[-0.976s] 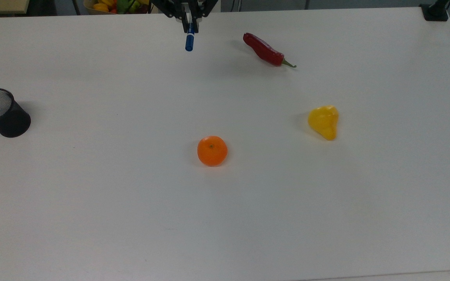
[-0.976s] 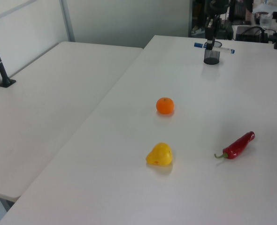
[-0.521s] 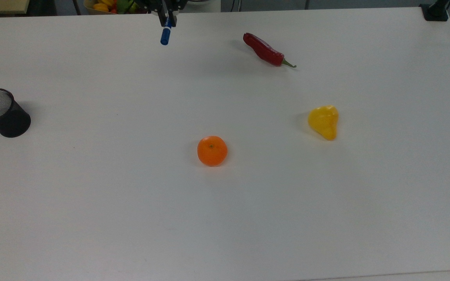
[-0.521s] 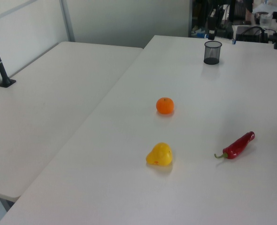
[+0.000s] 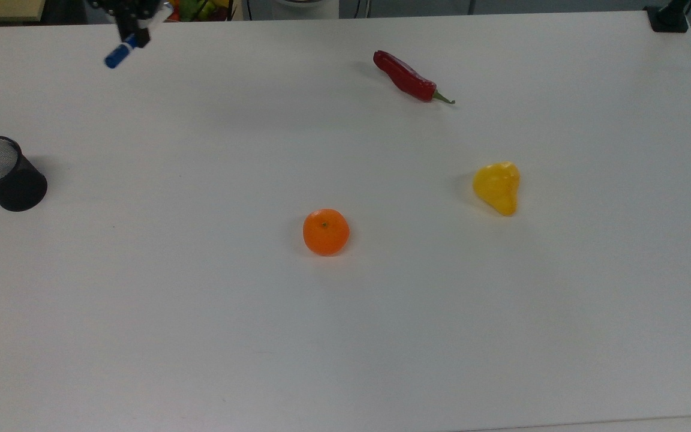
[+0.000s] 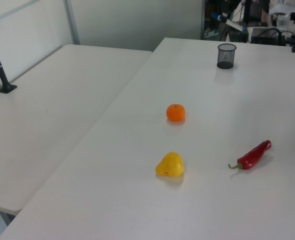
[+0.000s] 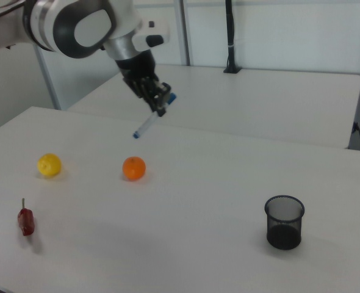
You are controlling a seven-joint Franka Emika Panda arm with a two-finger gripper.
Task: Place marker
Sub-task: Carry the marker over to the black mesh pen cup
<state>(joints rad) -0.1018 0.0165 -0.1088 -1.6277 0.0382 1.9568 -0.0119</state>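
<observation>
Tool (image 7: 160,101) clamped on marker (image 7: 148,124) — tilted, held aloft, mesh cup (image 7: 284,222), orange (image 7: 133,168), chili (image 5: 408,77) well apart

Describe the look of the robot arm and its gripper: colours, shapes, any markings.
In the right view the arm is built of rounded, glossy white segments, with a dark grey disc-shaped cap on the side of one joint and a dark ring between segments. A small white block with a dark spot sits at the wrist. The gripper is black and angular. No lettering or loose cables can be made out.
</observation>
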